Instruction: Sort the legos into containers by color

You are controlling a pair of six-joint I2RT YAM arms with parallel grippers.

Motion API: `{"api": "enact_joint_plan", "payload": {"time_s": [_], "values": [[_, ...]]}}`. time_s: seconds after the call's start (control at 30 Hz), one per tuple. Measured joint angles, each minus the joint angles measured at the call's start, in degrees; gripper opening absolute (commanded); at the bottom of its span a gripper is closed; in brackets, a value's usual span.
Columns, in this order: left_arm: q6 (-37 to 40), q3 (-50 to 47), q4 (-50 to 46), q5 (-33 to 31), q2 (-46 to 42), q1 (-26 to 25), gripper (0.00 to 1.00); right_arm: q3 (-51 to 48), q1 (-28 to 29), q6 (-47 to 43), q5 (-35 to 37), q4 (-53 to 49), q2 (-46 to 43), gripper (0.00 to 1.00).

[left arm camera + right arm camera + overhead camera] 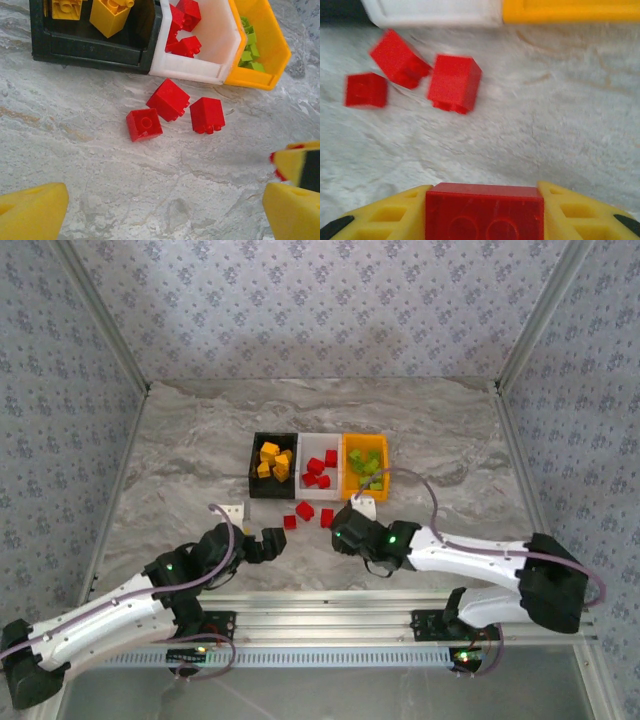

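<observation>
Right end effector [485,192] pinches a red brick [484,212] btw its yellow fingers, low over the tabletop [545,125] and near the white bin [430,12]. Left end effector [165,202] hangs spread wide w/ nothing in it. Three loose red bricks [169,99] lie bunched just in front of the white bin, none touching it as far as I can tell. They look light, hard plastic w/ no give and smooth sides, so prob a bit slippery. Best taken across two flat opposite walls, not studs or corners. The middle one sits skewed, so the fingers need lining up w/ its faces. Yellow bricks [110,17] in the black bin [90,47] and green bricks [250,47] in the orange-yellow bin [270,47] are heaped together, so I can't count them. Right wrist view is blurred and the held brick's lower half is out of frame, so grip depth is unclear
</observation>
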Motion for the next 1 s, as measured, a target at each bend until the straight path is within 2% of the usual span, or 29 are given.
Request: {"api": "enact_joint_plan", "payload": {"time_s": [0.1, 0.2, 0.37, 0.53, 0.6, 0.67, 0.73, 0.9, 1.0], "values": [[-0.3, -0.3, -0.3, -0.4, -0.7, 0.0, 0.99, 6.1, -3.4, -4.0, -1.6, -1.1, 0.7, 0.41], [-0.3, -0.3, -0.3, -0.7, -1.0, 0.0, 0.99, 13.1, -7.0, -7.5, -3.3, -0.3, 5.2, 0.42], [-0.3, -0.3, -0.5, -0.9, -0.8, 0.0, 0.99, 24.9, -13.3, -12.1, -5.6, 1.7, 19.2, 0.43], [-0.3, -0.3, -0.4, -1.5, 0.7, 0.0, 0.99, 36.8, -16.0, -15.1, -5.6, 0.5, 32.0, 0.44], [0.0, -0.3, -0.2, -1.7, 1.9, 0.0, 0.99, 39.9, -16.7, -15.4, -5.6, 0.1, 35.3, 0.51], [0.6, -0.3, 0.2, -1.7, 4.1, 0.0, 0.99, 41.7, -17.6, -15.5, -5.6, -0.1, 37.3, 0.67], [1.3, -0.3, 0.9, -1.7, 6.3, 0.0, 0.99, 42.6, -18.5, -15.8, -6.0, -0.1, 38.3, 0.77], [4.0, 0.0, 2.6, -1.1, 13.1, 0.8, 0.99, 42.4, -19.5, -15.9, -6.5, 0.8, 37.4, 0.81], [6.3, 1.2, 4.9, 0.4, 17.7, 2.6, 1.0, 39.1, -18.6, -15.9, -6.7, 2.5, 33.1, 0.82]]}}
